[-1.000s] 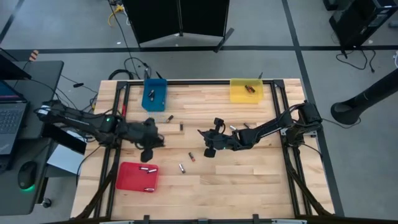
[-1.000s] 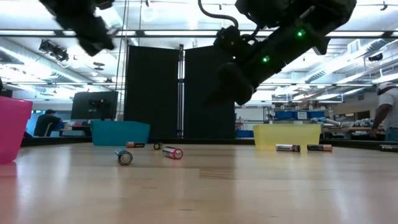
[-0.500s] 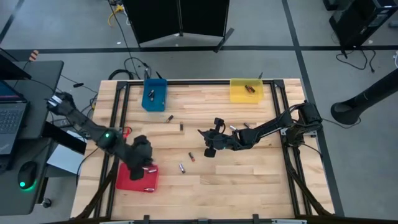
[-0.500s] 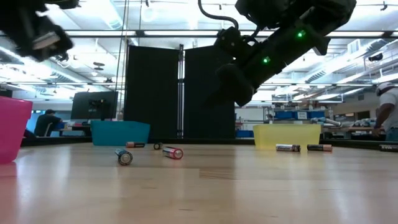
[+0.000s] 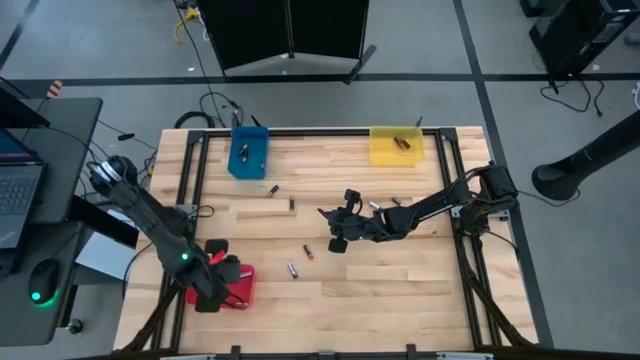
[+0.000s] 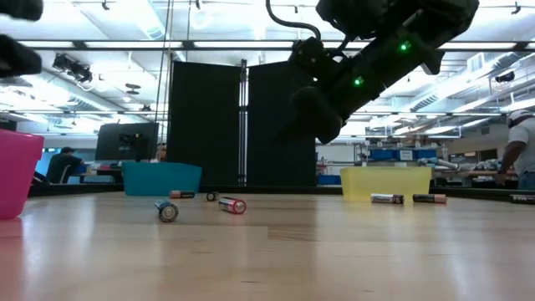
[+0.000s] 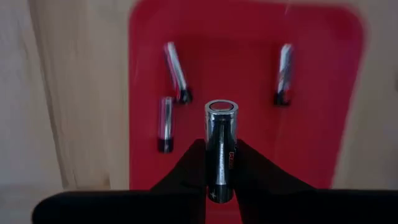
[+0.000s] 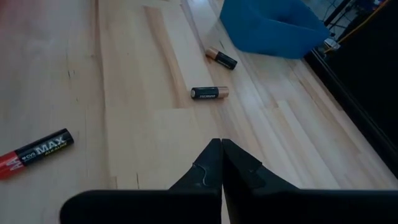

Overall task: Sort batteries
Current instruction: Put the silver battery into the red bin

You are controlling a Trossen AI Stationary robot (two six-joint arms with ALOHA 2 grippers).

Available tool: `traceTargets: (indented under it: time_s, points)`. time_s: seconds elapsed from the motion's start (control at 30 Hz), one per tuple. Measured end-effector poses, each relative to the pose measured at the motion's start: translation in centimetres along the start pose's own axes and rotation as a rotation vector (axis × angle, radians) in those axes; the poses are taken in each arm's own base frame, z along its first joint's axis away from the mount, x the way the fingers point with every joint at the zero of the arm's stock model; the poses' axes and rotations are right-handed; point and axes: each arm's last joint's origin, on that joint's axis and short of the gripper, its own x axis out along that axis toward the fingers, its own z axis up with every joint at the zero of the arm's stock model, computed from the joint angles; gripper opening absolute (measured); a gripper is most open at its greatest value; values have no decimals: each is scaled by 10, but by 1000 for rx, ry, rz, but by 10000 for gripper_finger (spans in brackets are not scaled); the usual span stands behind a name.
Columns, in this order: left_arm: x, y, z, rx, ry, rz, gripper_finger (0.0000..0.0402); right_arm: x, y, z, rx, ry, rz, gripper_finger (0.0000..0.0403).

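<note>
Left hand (image 7: 221,180) over the red tray (image 5: 238,290), near-left corner of the table (image 5: 400,290). Fingers pinch one silvery battery (image 7: 221,149), gripped low on its body, long axis running straight out ahead of the fingers. The tray floor lies directly past the held cell's free end, so the coming move should be a plain release, no sideways travel needed.

Red tray contents, left wrist view: three slim cells lying flat, all roughly parallel to the held one. Two lie close together on one side (image 7: 176,73) and (image 7: 165,124), and one lies apart on the other side (image 7: 284,74). With the held cell that would make four.

Right hand (image 8: 221,163) hangs above mid-table, fingers pressed together, pinching nothing. It is the nearer arm to the loose cells in the middle.

Loose on the table, high view: six counted. Two lie just nearer than the right hand (image 5: 292,269) and (image 5: 309,253); two lie farther on toward the blue tray (image 5: 291,205) and (image 5: 272,189); two lie beside the right arm (image 5: 396,202). The right wrist view adds a red-and-black cell (image 8: 34,153); which of the six it is, I cannot tell.

Far edge: blue tray (image 5: 248,152), with small items inside that I cannot count; yellow tray (image 5: 396,146), with two dark cells visible.
</note>
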Motion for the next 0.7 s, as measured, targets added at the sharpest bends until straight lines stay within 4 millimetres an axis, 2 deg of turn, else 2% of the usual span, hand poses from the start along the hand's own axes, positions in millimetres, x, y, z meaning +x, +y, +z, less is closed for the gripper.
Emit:
traceTargets:
  time_s: [0.3,0.47,0.7]
  points:
    - [19,-6,-5,31,85,49,54,0,0,0,16,0,9,10]
    - [32,-5,-8,29,73,5,54,0,0,-2,7,14,9,11]
    - [37,-5,-9,32,59,-5,54,0,1,-2,10,16,44,11]
